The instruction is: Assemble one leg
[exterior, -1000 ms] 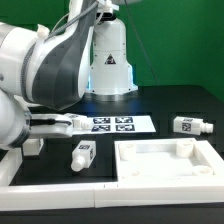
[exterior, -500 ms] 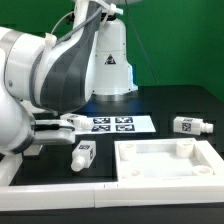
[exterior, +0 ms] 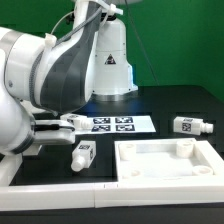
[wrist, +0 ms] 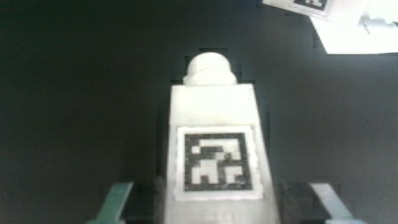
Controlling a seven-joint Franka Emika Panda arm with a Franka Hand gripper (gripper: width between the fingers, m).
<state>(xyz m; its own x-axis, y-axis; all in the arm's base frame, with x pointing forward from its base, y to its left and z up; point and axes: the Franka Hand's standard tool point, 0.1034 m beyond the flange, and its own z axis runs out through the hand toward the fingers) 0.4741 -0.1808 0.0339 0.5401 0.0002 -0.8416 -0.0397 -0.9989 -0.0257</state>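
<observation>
Far left of the exterior frame, the arm (exterior: pixel 60 70) is seen bent low over the black table (exterior: pixel 165 105), with the gripper (wrist: pixel 219 205) down at the mid-left edge. On the wrist cam the leg (wrist: pixel 217 130) is caught lying flat, tag up, narrow round end pointing away from the cam. The fingers (wrist: pixel 121 200) are closed, one each side, on the leg's flanks, so it is gripped now. The step is judged to be the grasp itself. For a clean pick, the jaws are best centred on the body and closed on the flat flanks at abt the tag, not on the round end, w/ equal gaps so the post isn't skewed. Moving right, the marker board (exterior: pixel 112 124) lies just beside the gripper and is to be left untouched. Lower centre, a 2nd leg (exterior: pixel 83 153) lies near the tabletop (exterior: pixel 160 177), lower right. Its corner mounts are prob. where the narrow end gets seated. A 3rd leg (exterior: pixel 188 125) lies mid-right, well apart
</observation>
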